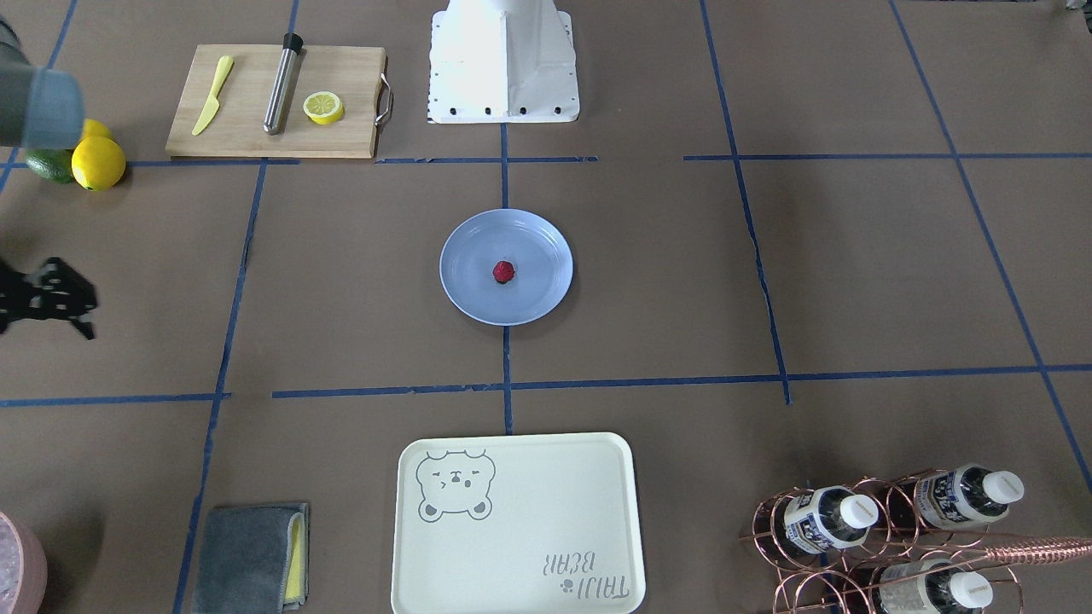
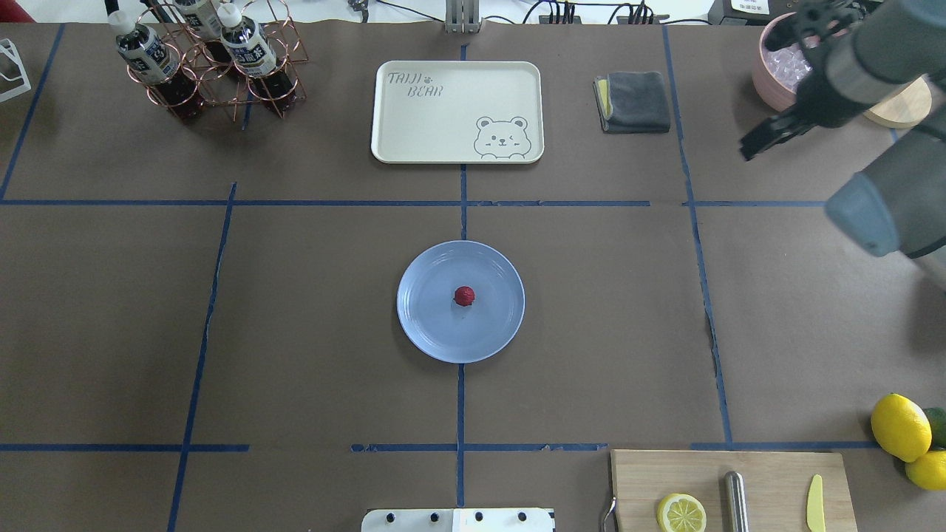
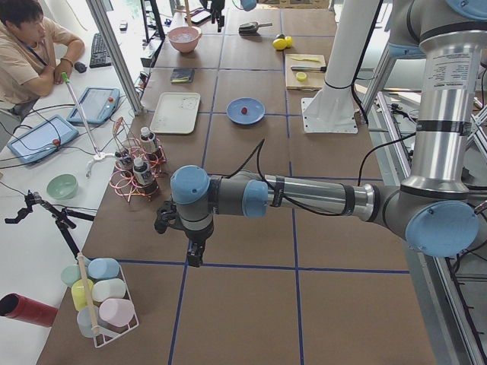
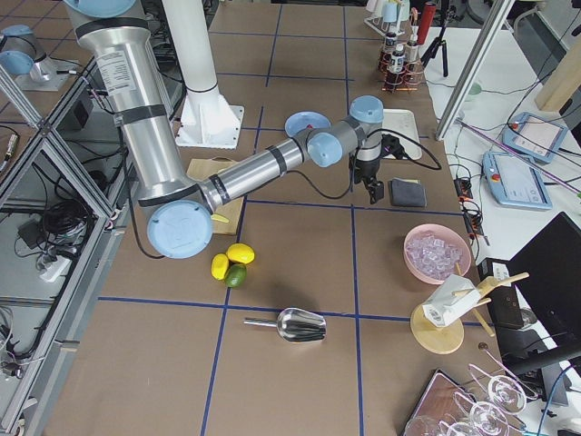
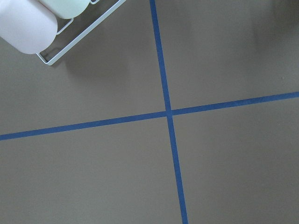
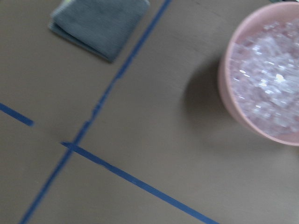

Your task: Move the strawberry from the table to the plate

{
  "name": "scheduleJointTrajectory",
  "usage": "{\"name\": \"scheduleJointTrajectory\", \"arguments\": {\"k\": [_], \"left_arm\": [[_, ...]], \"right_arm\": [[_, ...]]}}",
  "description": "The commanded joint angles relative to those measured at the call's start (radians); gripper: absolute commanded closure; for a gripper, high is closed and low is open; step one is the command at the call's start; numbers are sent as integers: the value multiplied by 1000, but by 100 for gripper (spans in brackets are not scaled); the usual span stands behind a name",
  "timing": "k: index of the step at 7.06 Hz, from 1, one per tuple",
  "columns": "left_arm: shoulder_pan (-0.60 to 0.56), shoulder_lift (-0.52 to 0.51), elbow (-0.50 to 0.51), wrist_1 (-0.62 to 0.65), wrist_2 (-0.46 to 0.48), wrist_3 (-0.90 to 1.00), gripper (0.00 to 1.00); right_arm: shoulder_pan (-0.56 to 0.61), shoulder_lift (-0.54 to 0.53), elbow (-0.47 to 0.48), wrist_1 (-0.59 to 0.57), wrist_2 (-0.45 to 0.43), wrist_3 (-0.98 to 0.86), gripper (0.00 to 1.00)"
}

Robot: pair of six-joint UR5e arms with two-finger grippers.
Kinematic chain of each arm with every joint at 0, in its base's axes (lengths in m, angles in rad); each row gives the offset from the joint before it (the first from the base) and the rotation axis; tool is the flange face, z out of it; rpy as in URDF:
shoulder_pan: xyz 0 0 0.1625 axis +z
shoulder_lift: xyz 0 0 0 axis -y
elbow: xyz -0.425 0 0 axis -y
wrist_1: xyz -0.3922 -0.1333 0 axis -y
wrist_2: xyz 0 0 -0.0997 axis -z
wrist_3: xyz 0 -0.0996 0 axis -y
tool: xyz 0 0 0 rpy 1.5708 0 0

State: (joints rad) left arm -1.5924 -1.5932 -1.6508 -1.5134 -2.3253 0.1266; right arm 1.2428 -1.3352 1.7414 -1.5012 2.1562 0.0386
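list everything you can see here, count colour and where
table: 1, brown, blue tape lines
plate: 1, light blue, table centre
strawberry: 1, dark red, on plate
tray: 1, cream, beyond plate
cloth: 1, grey, right of tray
bottles: 3, white-capped, in copper rack, far left
bowl: 1, pink, holding ice, far right
cutting board: 1, wooden, near right
lemon half: 1, yellow, on board
knife: 1, yellow, on board
metal rod: 1, silver, on board
lemons: 2, yellow, right of board
left gripper: 1, black, over table's left end
right gripper: 1, black, near bowl
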Motion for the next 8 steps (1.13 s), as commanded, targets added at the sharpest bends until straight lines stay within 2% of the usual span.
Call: {"name": "scheduleJointTrajectory", "arguments": {"k": [1, 2, 3, 6, 8], "left_arm": [[0, 6, -6, 2, 0, 2, 0], [-1, 6, -7, 2, -2, 2, 0], [-1, 7, -10, 2, -2, 2, 0], [0, 6, -32, 4, -11, 2, 0], [0, 7, -30, 6, -54, 1, 0]], "right_arm": [[194, -135, -42, -51, 19, -191, 0], [231, -232, -43, -44, 14, -201, 0], [272, -257, -63, -43, 16, -201, 0], [302, -309, -66, -43, 127, -194, 0], [303, -311, -65, -45, 146, -192, 0]]}}
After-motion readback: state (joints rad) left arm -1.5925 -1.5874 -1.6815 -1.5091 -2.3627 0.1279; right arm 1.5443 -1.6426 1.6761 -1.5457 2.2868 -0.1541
